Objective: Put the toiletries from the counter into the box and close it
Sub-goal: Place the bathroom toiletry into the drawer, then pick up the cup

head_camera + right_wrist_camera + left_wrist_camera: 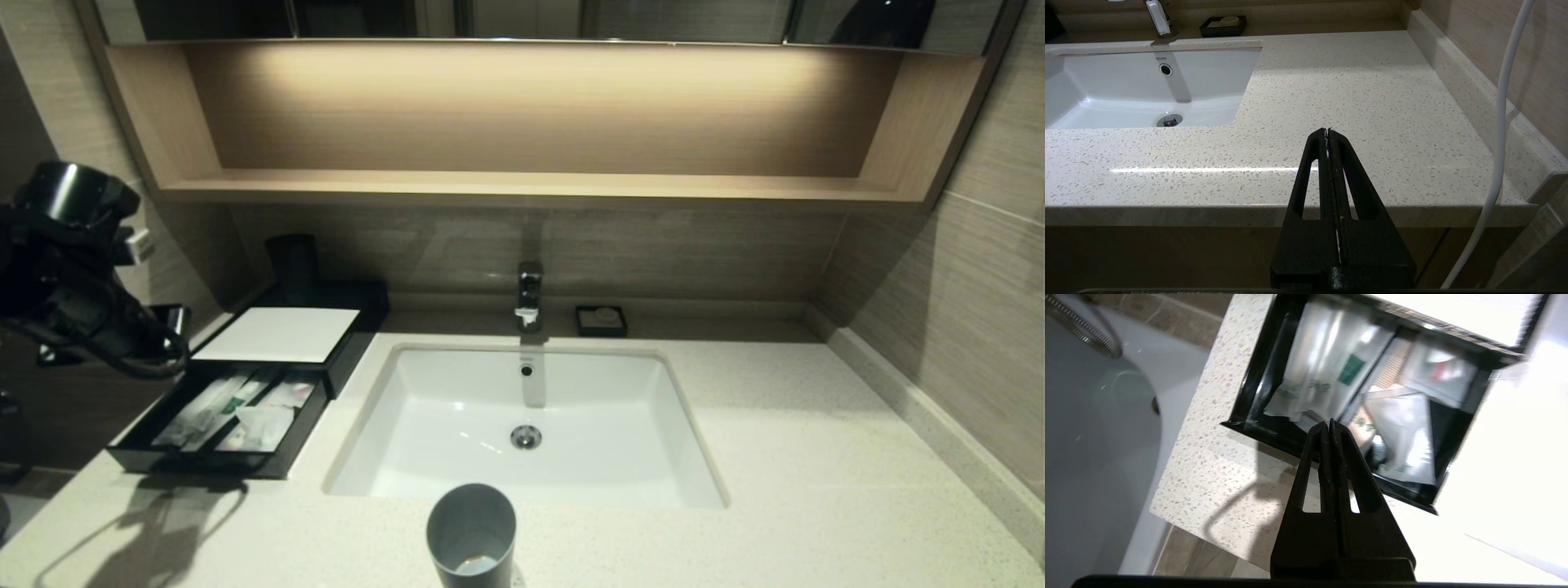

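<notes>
The black box point(282, 335), with a white panel on top, stands at the left of the counter point(816, 457). Its front drawer point(196, 464) is pulled out. The toiletries point(1323, 371) lie inside it: long clear-white packets, one with a green band point(1351, 369), beside other white sachets point(1408, 433). My left gripper point(1329, 424) is shut with nothing in it and hovers just in front of the drawer's front rim. The left arm point(82, 269) shows raised at the far left. Held well above the counter's front right edge, my right gripper point(1327, 131) is shut and empty.
The white sunken sink point(531, 408) with its faucet point(530, 296) fills the middle. A grey cup point(472, 535) stands at the counter's front edge. A small black soap dish point(601, 321) sits behind the sink and a black cylinder point(292, 260) behind the box. A white cable point(1502, 122) hangs at right.
</notes>
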You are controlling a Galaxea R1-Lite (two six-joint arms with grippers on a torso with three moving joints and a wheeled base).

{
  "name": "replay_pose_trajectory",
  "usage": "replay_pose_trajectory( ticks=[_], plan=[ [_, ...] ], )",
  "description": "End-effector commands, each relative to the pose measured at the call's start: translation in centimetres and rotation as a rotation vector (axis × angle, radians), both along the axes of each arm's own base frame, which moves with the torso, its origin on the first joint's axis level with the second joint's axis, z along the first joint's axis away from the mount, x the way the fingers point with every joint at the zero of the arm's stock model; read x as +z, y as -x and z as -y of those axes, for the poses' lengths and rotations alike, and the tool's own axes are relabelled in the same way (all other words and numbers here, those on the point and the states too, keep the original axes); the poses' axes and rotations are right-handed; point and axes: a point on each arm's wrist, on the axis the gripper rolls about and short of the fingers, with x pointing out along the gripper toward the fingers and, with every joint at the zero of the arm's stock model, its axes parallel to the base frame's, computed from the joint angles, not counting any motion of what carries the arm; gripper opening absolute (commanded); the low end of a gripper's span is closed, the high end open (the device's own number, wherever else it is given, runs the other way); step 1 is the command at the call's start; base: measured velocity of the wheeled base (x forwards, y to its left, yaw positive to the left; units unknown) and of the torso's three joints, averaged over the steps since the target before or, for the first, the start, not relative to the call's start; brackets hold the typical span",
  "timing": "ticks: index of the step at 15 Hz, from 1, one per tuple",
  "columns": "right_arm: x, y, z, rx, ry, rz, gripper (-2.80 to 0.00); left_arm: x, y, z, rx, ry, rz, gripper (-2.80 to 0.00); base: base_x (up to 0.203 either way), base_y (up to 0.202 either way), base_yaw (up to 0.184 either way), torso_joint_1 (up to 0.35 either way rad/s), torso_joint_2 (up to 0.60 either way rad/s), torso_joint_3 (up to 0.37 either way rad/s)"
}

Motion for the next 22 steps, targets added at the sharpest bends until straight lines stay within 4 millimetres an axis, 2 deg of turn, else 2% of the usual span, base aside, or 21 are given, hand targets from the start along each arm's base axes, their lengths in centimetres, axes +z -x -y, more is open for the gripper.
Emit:
replay_pose_trajectory(
  ticks=[1, 9, 16, 17, 20, 22],
  plan=[
    [0.0, 0.0, 0.0, 0.001, 0.000, 0.000, -2.80, 2.6, 2.3, 1.2, -0.044, 0.007, 0.087, -2.80, 0.000, 0.000, 0.000, 0.000, 0.00, 0.000],
    [0.0, 0.0, 0.0, -0.001, 0.000, 0.001, -2.80, 3.8, 5.8, 4.5, -0.146, 0.042, 0.083, -2.80, 0.000, 0.000, 0.000, 0.000, 0.00, 0.000],
    [0.0, 0.0, 0.0, 0.001, 0.000, 0.000, -2.80, 2.8, 8.9, 8.3, -0.312, 0.129, 0.064, -2.80, 0.000, 0.000, 0.000, 0.000, 0.00, 0.000],
    [0.0, 0.0, 0.0, 0.000, 0.000, -0.002, -2.80, 2.8, 9.1, 8.4, -0.320, 0.152, 0.066, 0.00, 0.000, 0.000, 0.000, 0.000, 0.00, 0.000],
    [0.0, 0.0, 0.0, 0.000, 0.000, -0.001, -2.80, 2.1, 9.1, 8.3, -0.297, 0.150, 0.034, 0.00, 0.000, 0.000, 0.000, 0.000, 0.00, 0.000],
    [0.0, 0.0, 0.0, 0.001, 0.000, -0.001, -2.80, 0.8, 9.3, 8.0, -0.261, 0.126, -0.012, 0.00, 0.000, 0.000, 0.000, 0.000, 0.00, 0.000]
  ],
)
